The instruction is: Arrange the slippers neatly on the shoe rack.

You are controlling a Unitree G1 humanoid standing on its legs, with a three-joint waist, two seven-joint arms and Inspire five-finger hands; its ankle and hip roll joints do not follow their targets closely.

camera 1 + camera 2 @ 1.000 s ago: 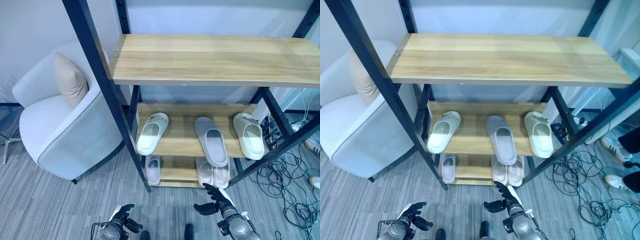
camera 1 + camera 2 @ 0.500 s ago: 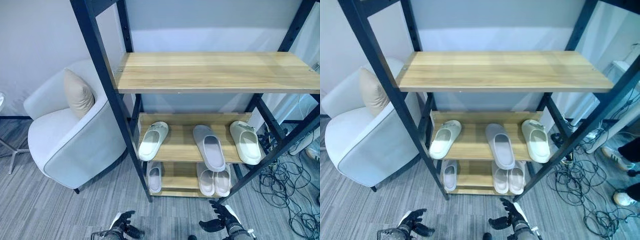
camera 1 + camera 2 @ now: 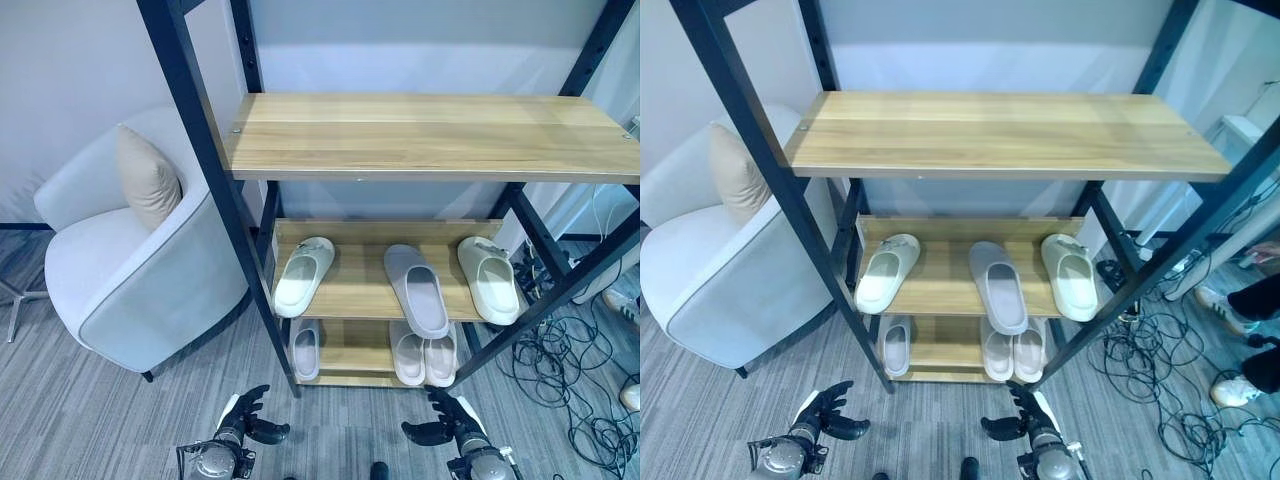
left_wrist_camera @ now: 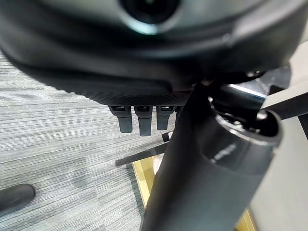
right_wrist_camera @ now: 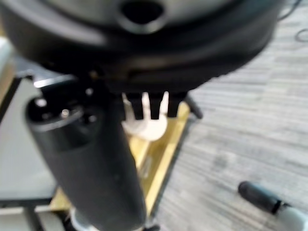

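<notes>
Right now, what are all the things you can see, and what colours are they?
Shoe rack: one, black frame with light wooden shelves, in the middle of the room.
Middle-shelf slippers: three; a cream slipper on the left, a grey slipper in the middle sticking out over the front edge, a cream slipper on the right.
Bottom-shelf slippers: three, pale; a single slipper on the left, a pair side by side on the right.
Top shelf: nothing on it.
Armchair: one, white, left of the rack.
Cushion: one, beige, on the armchair.
Cables: a black tangle on the floor, right of the rack.
Floor: grey striped carpet.
Person's shoes: right edge.
Left hand: dark, fingers relaxed, holding nothing.
Right hand: dark, fingers relaxed, holding nothing.
</notes>
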